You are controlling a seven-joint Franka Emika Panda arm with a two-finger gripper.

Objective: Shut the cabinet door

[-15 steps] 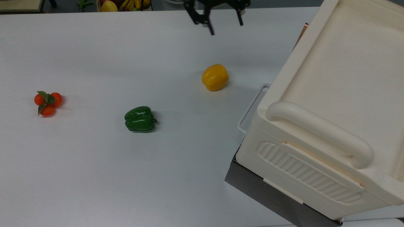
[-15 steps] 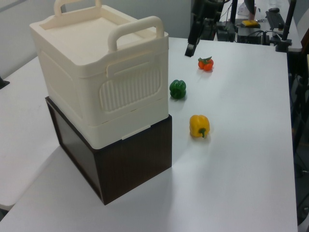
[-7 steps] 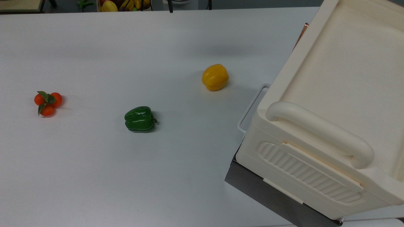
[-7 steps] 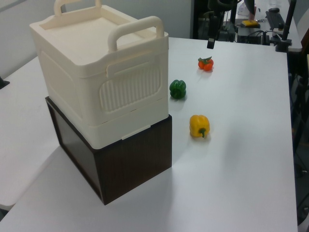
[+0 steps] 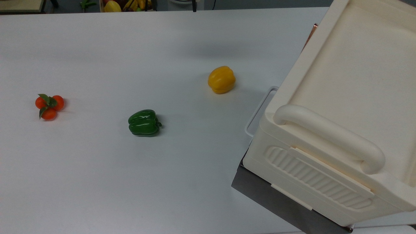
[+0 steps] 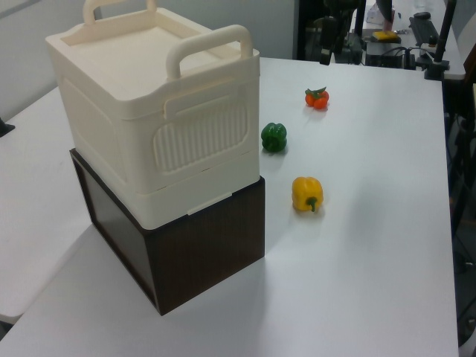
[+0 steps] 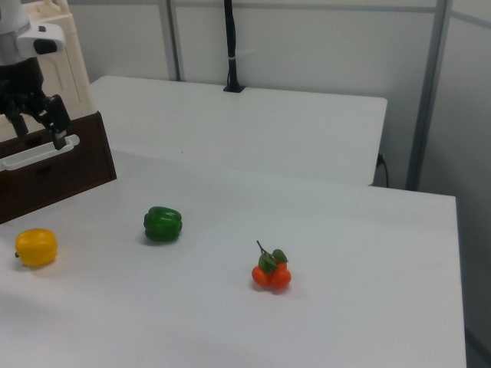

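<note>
Tool (image 7: 37, 126) fingers apart, withdrawn from above table (image 5: 97, 182) since earlier, cabinet (image 5: 341, 107) unmoved

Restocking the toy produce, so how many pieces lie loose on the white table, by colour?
Green pepper: 1
Yellow pepper: 1
Orange-red tomato bunch: 1
Total: 3

The cabinet (image 7: 73, 69) behind the gripper (image 7: 37, 126) is running off the right view's left edge, and the arm (image 7: 11, 19) above the gripper is passing out of its top corner. In the top view, the cabinet door (image 5: 314, 28) is mostly hiding behind the cream bin's top rim, showing only a white handle and a copper sliver. In the left view, the gripper is blending into dark clutter behind it.
</note>
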